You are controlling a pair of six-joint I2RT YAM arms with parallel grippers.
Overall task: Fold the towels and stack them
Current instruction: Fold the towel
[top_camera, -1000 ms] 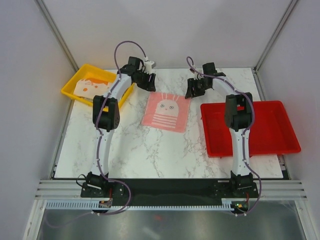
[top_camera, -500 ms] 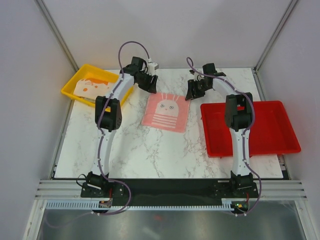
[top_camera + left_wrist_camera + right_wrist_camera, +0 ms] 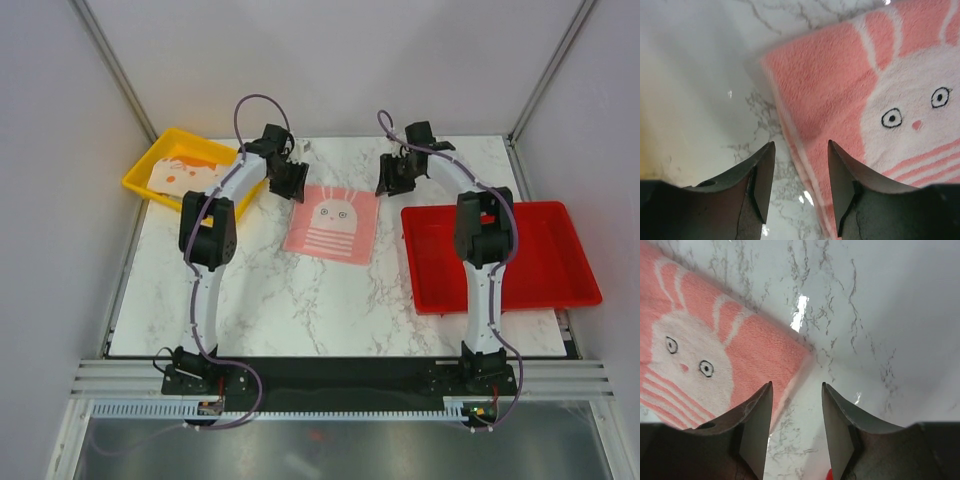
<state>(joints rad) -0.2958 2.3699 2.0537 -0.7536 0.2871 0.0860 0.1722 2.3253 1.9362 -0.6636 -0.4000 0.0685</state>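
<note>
1. Black left gripper (image 3: 799, 150): jaws stand apart with nothing gripped, poised over the left edge of the pink rabbit towel (image 3: 840, 85), near its far corner.
2. Right gripper (image 3: 796, 390): jaws likewise apart and holding nothing, above the same towel's right edge, near the far-right corner.
3. Pink rabbit towel: lies flat and unfolded on the marble table (image 3: 300, 300), between two trays.
4. Yellow tray (image 3: 146, 160): far left, holding a cream towel with orange shapes (image 3: 185, 172).
5. Red tray (image 3: 540, 260): right side of the table.
</note>
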